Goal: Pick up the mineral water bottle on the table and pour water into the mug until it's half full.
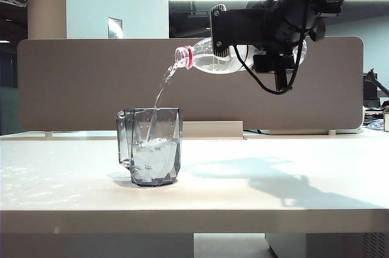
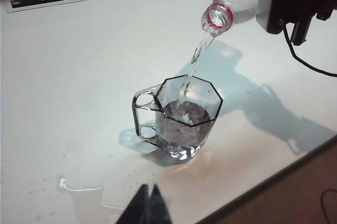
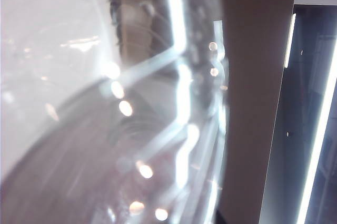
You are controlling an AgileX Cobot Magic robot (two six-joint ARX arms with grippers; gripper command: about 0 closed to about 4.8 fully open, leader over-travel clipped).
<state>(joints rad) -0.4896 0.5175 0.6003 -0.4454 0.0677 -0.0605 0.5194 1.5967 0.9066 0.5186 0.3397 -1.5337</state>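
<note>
While my right claw (image 1: 258, 48) grips the bottle (image 1: 209, 57) tipped above the mug (image 1: 151, 146), water (image 1: 163, 88) streams in; mug stands on the tabletop (image 1: 273, 197). My left claw (image 2: 147, 205), pressed together, hangs nearby.

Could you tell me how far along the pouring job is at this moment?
Done: the right gripper has the mineral water bottle lifted and tipped nearly level above the mug. In hand: water streams from its open neck into the mug, which looks roughly a third to half full. Left: stop at half and right the bottle. The left gripper waits shut near a small spill.
</note>
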